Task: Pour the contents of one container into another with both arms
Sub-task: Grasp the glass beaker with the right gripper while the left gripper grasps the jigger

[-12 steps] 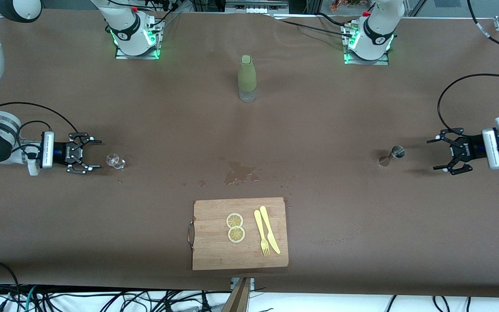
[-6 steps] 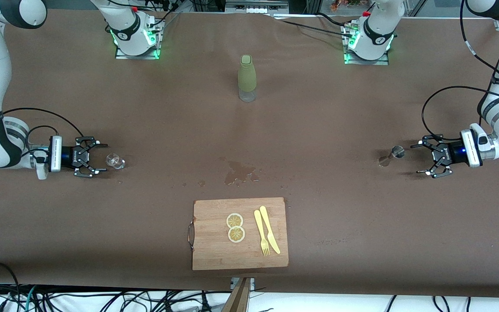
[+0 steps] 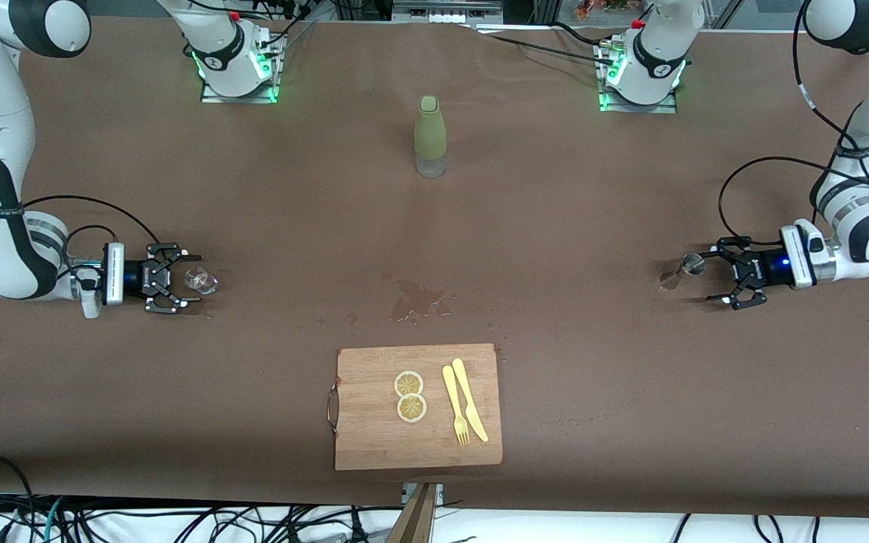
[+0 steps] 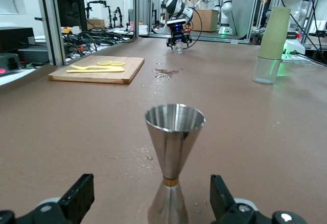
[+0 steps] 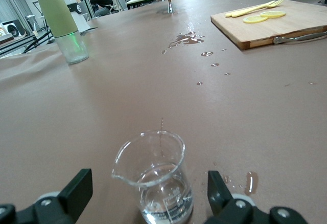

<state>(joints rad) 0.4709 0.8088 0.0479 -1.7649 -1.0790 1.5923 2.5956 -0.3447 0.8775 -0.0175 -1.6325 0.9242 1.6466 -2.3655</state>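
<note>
Two grippers are spread low over the table: the left gripper (image 3: 723, 280) is set short of a steel jigger (image 3: 682, 271), the right gripper (image 3: 182, 278) around a glass beaker (image 3: 200, 281); neither is pinched.

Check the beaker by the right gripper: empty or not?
Not empty. The upright glass beaker holds a little clear liquid at its bottom, seen in the right wrist view.

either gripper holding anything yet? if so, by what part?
Nothing held. Left gripper is open short of the steel jigger; right gripper is open around the glass beaker.
</note>
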